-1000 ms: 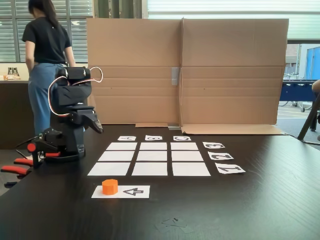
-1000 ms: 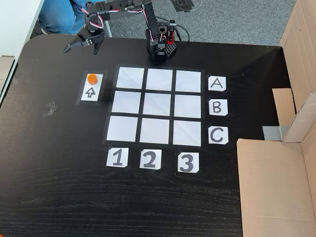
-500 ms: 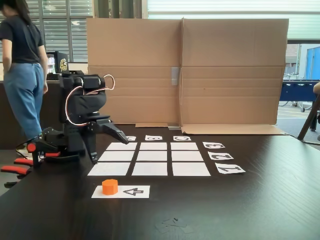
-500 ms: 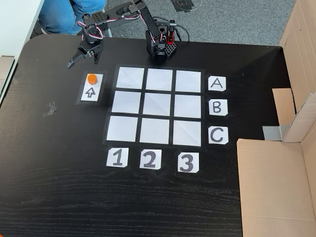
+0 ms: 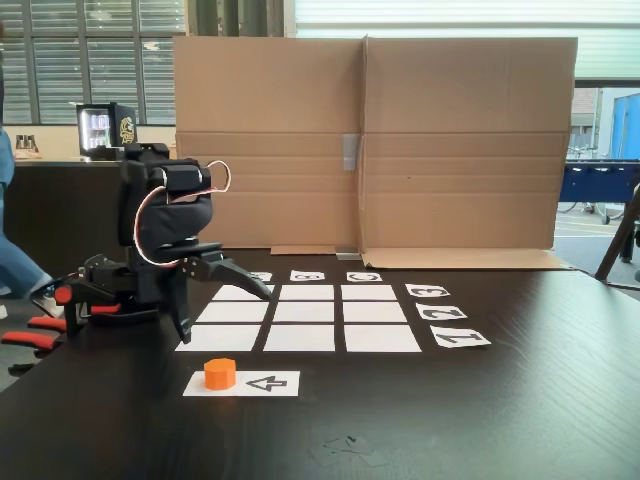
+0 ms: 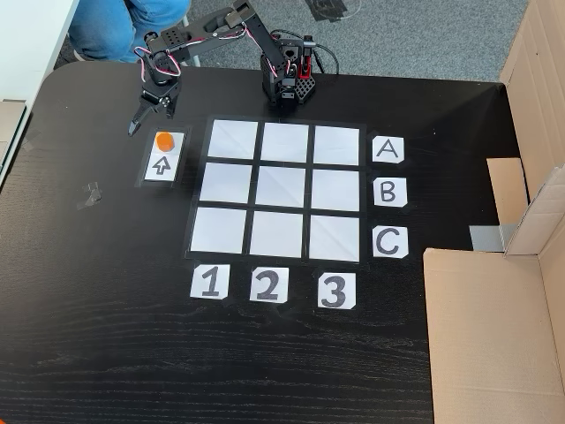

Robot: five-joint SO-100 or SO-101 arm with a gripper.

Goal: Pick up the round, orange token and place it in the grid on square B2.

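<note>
Token (image 6: 164,140): orange puck, resting on the white arrow strip (image 6: 162,157) near your tabletop's (image 6: 97,309) far-left corner in a fixed view, left of the grid (image 6: 276,191).
Square B2 (image 6: 282,187): bare.
Gripper (image 6: 146,117): fingers parted, holding nothing, just beyond the token, not touching.

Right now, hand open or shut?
Open. In both fixed views the hand has its two fingers spread apart, empty, near the token, which sits on the arrow strip.
</note>
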